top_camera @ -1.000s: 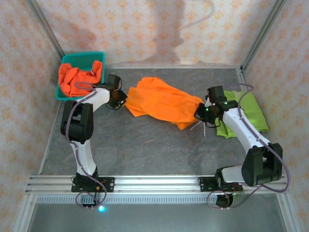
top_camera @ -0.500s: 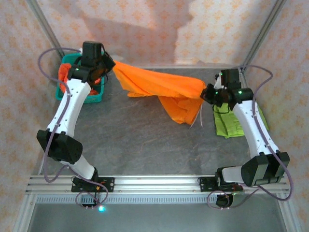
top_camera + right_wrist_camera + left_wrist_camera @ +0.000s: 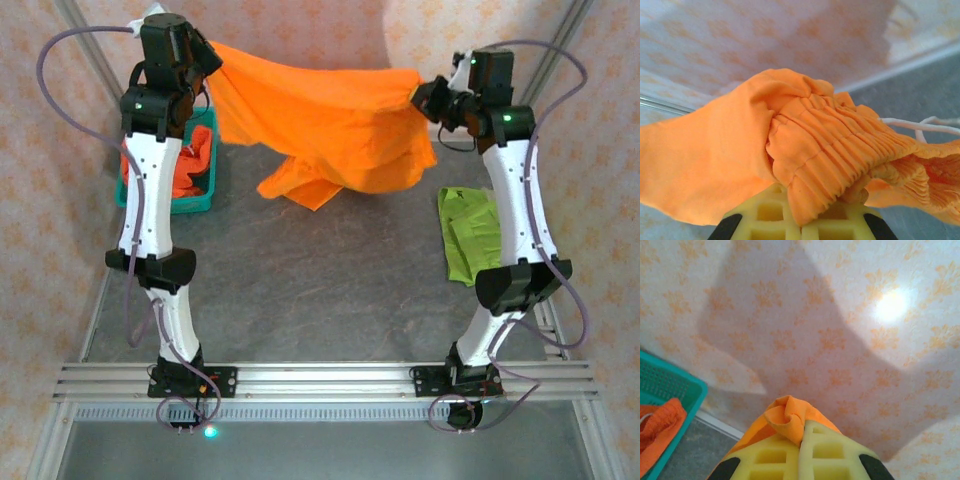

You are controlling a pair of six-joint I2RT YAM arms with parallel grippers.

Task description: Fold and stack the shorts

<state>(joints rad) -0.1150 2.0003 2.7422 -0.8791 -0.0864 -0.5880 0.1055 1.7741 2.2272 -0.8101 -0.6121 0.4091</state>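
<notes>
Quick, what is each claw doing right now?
Left claw: closed on the orange shorts.
Right claw: closed on the same orange shorts' waistband.

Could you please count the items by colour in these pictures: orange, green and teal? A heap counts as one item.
Orange: 2, the orange shorts stretched in the air and the orange heap in the basket (its number of pieces cannot be told).
Green: 1, the green shorts.
Teal: 1, the basket.
Total: 4.
</notes>
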